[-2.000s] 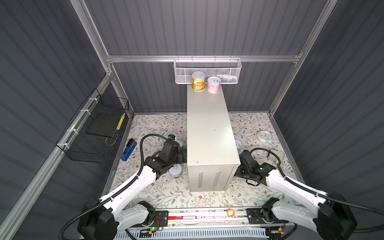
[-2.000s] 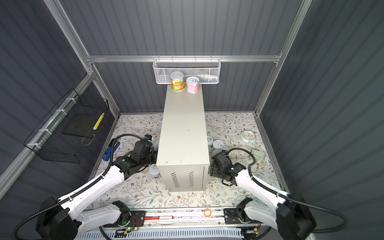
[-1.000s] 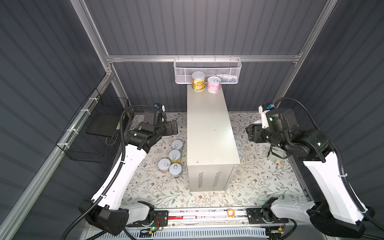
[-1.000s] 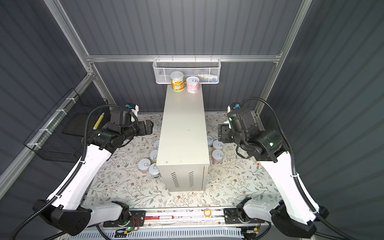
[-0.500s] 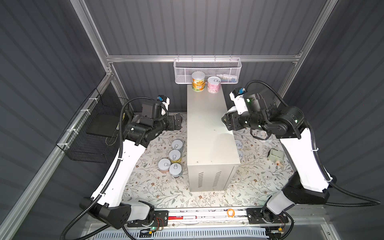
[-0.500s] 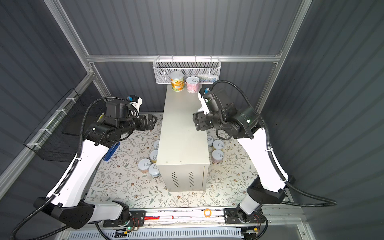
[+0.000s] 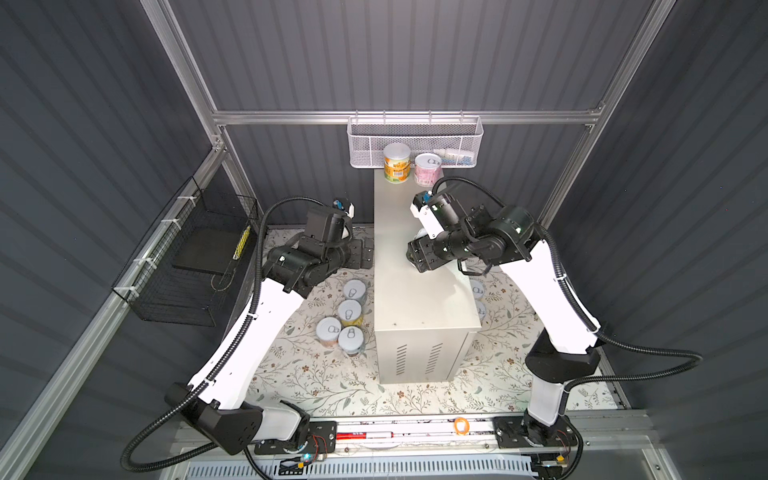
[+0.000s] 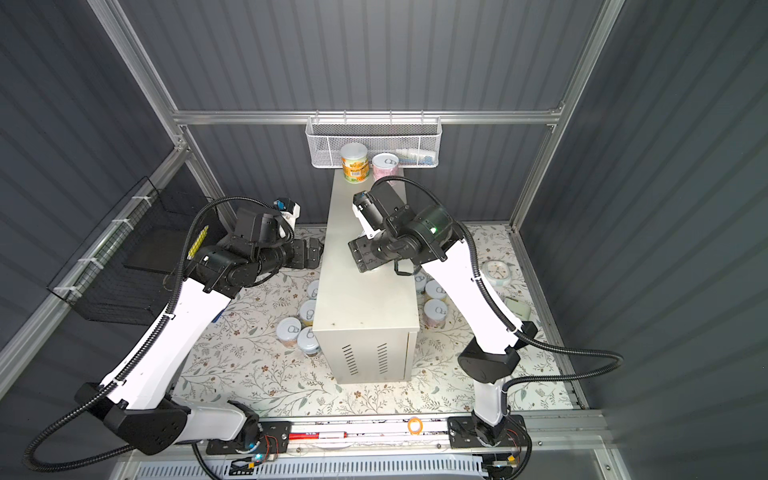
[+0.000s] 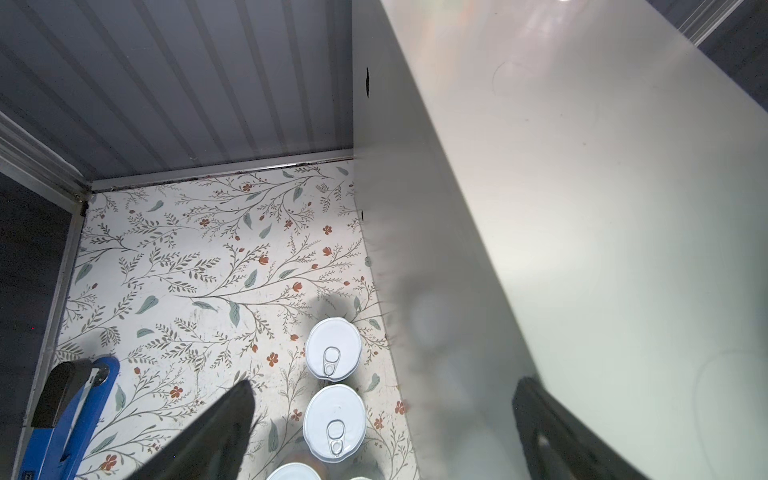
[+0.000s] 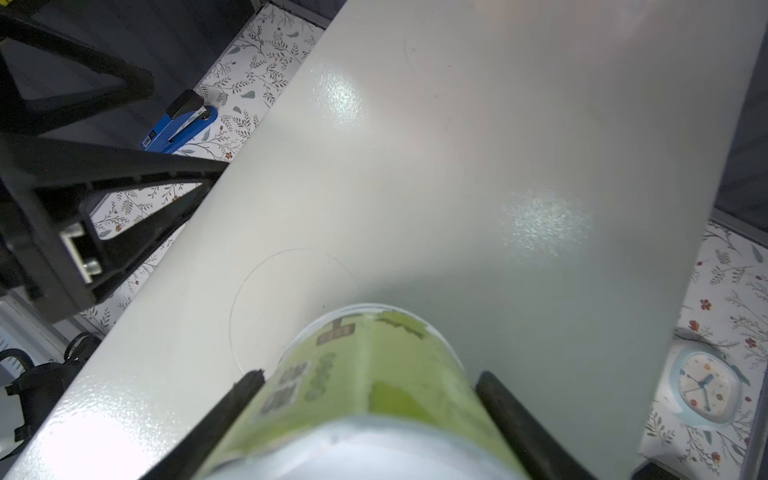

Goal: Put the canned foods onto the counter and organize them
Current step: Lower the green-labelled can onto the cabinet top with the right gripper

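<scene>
Moved further in over counter since 0.5 s earlier: right gripper, clamped on green can, above the top's middle; contact with top not discernible. Left gripper: jaws apart, empty, just beside counter's left edge. At counter's far end: 2 upright cans, side by side. Left of counter: 4 floor cans.

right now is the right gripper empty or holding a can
Holding one. In the right wrist view the fingers of the right gripper press both sides of a green-labelled can, over the counter.
</scene>
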### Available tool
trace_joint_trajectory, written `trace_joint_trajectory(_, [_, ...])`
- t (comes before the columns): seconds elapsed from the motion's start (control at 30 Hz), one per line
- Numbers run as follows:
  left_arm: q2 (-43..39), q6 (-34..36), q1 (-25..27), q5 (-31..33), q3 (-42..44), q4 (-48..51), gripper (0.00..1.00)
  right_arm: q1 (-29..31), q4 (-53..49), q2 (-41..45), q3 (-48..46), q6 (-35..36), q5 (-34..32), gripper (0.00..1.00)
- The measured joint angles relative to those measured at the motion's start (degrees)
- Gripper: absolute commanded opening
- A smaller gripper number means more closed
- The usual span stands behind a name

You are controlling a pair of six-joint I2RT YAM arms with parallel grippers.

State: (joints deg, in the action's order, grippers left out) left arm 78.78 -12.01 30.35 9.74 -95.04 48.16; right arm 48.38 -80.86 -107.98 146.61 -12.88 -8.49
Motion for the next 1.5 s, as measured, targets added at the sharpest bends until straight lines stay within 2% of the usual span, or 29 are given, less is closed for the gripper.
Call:
trace_joint_trajectory(0.03, [0.0, 0.0, 0.0, -0.02, 0.11, 0.02, 0.98, 0.07, -0.09, -0.07, 0.15, -0.11, 0.04, 0.07])
trace_joint_trajectory(0.1, [0.0, 0.0, 0.0, 0.02, 0.28, -0.2, 0.98, 0.2, -0.59, -0.15, 0.42, -0.17, 0.2, 0.3])
trace_joint_trajectory(0.17, [0.0, 0.0, 0.0, 0.13, 0.28, -0.22, 0.98, 0.31, -0.61, -0.2, 0.42, -0.17, 0.2, 0.45])
trace_joint_trajectory(0.23, [0.0, -0.02, 0.0, 0.15, 0.28, -0.35, 0.98, 0.35, -0.61, -0.22, 0.44, -0.17, 0.26, 0.55])
trace_joint_trajectory(0.3, [0.04, -0.11, 0.0, 0.2, 0.28, -0.39, 0.98, 0.35, -0.59, -0.28, 0.5, -0.17, 0.44, 0.6])
trace_joint_trajectory(0.83, [0.66, -0.59, 0.0, 0.74, 0.72, -0.81, 0.99, 0.37, 0.52, -1.55, 1.7, 0.22, 1.05, 0.77])
trace_joint_trajectory(1.5, [1.4, -0.04, -0.07, 1.05, 1.53, -1.49, 0.99, 0.37, 5.44, -2.19, 2.99, 1.66, -0.28, 0.88])
